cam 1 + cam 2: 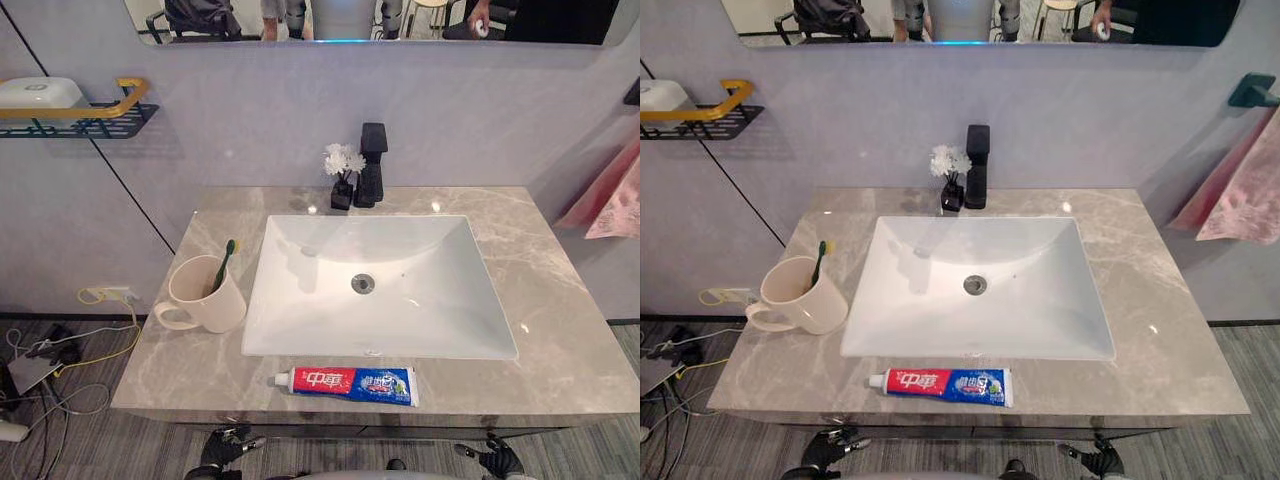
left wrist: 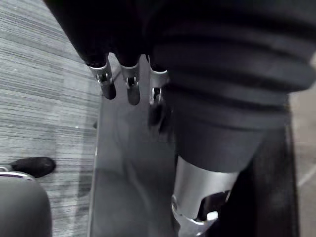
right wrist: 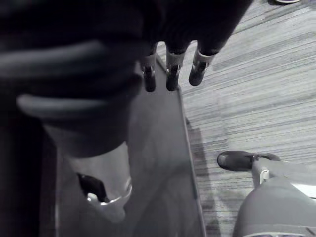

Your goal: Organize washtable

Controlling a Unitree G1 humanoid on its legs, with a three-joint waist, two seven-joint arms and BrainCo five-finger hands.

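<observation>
From above I see a grey stone surface (image 1: pixel 560 300) with a white sink (image 1: pixel 300 300) set in the middle. Both hands are low down in front of the sink, just below the front edge of the surface. The left hand (image 1: pixel 222 447) is toward the cup side and the right hand (image 1: pixel 497 460) is toward the other side.

The close views from the wrists show the hands better. The left hand's fingers (image 2: pixel 129 81) hang straight and loose over the stripy floor (image 2: pixel 44 89), and they hold nothing. The right hand's fingers (image 3: pixel 172 74) are the same, straight and side by side, with nothing in them.

Left of the sink stands a cream cup (image 1: pixel 195 300) with its handle pointing away from the sink. A green toothbrush (image 1: pixel 224 262) leans inside it, with its bristles up. A tube of toothpaste (image 1: pixel 345 384) lies flat in front of the sink, along the front edge.

Behind the sink is a black tap (image 1: pixel 371 165). Just beside the tap is a small dark vase (image 1: pixel 341 193) with white flowers (image 1: pixel 343 160).

On the wall far left of the sink is a black shelf (image 1: pixel 90 120) with a white thing (image 1: pixel 38 92) on it, maybe a soap box. A pink towel (image 1: pixel 1240 190) hangs on the wall to the right of the sink.
</observation>
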